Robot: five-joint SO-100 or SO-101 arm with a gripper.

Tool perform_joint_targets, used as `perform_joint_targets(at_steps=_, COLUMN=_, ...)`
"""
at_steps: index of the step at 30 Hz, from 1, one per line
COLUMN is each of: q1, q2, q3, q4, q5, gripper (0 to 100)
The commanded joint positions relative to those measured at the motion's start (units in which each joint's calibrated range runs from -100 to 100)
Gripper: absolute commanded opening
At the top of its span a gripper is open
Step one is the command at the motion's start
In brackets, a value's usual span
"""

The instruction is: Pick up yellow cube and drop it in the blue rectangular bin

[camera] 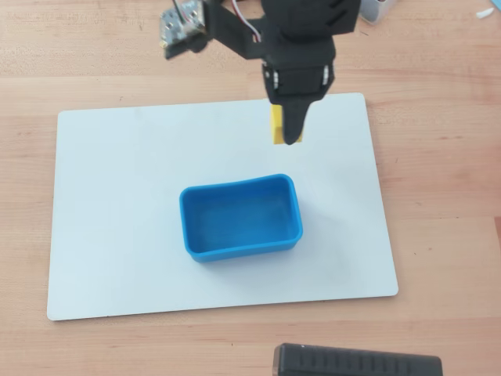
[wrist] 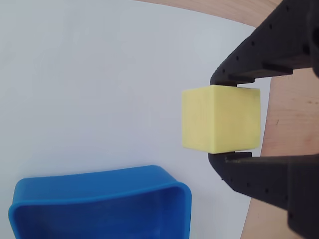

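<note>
The yellow cube [wrist: 221, 118] sits squeezed between my two black fingers in the wrist view; in the overhead view only a strip of it [camera: 276, 127] shows beside the gripper. My gripper [camera: 288, 129] is shut on the cube, above the white board, just behind the bin's far right corner. Whether the cube is off the board I cannot tell. The blue rectangular bin [camera: 240, 217] stands empty in the middle of the board; its corner shows at the bottom left of the wrist view [wrist: 99, 206].
A white board [camera: 117, 204] lies on the wooden table [camera: 438, 196]. A black box [camera: 356, 362] sits at the bottom edge. The arm's body [camera: 297, 39] fills the top centre.
</note>
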Motion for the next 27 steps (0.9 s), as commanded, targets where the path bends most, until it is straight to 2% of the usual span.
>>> perform_joint_targets(at_steps=1, q1=3.8, q2=-7.6, q3=-13.5, q4=2.1, q5=0.5, gripper=7)
perform_joint_targets(at_steps=11, q1=10.0, q2=2.2, q3=-25.1, q4=0.8, q5=1.7, gripper=7)
perform_joint_targets(at_steps=17, q1=11.5, q2=7.9, q3=-26.5, q4=-4.5, q5=2.3, gripper=7)
perform_joint_targets(at_steps=27, q1=13.9, q2=20.2, q3=-36.0, q4=-5.8, q5=2.4, gripper=6)
